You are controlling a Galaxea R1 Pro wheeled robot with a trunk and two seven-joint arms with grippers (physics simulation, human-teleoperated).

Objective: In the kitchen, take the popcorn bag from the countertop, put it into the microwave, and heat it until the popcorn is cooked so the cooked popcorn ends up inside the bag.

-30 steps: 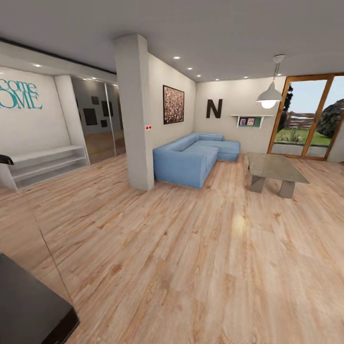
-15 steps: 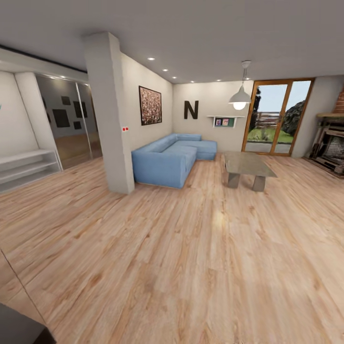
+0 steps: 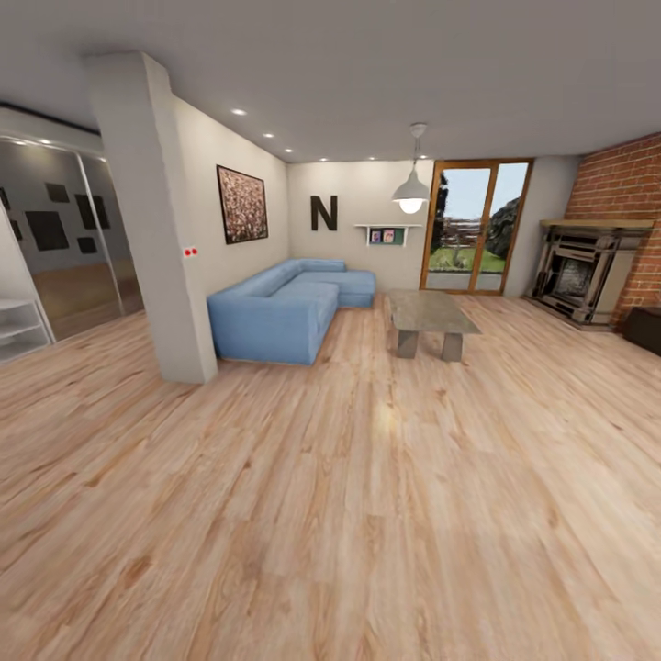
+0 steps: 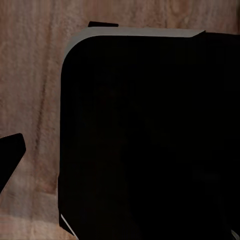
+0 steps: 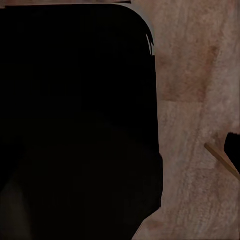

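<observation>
I am in a living room, on my way. The popcorn bag, the countertop and the microwave are out of view. Both wrist views look down at light wood floor with a large black rounded body [image 4: 145,135] [image 5: 75,120] over it, which I take for my own base. A dark pointed tip [image 4: 10,155] pokes in at one edge of the left wrist view, and another dark tip [image 5: 233,145] at an edge of the right wrist view. Whether these are fingers, I cannot tell.
A white pillar [image 3: 151,229] stands ahead at the left, with a blue corner sofa [image 3: 285,308] behind it. A low stone coffee table [image 3: 427,317] sits mid-room. A fireplace [image 3: 578,271] on a brick wall [image 3: 624,193] is at the right. Wood floor [image 3: 367,514] stretches ahead.
The whole head view has swung to the right, so the camera turned. The dark block at lower left left the picture, most of the white shelves too; the fireplace and brick wall came in.
</observation>
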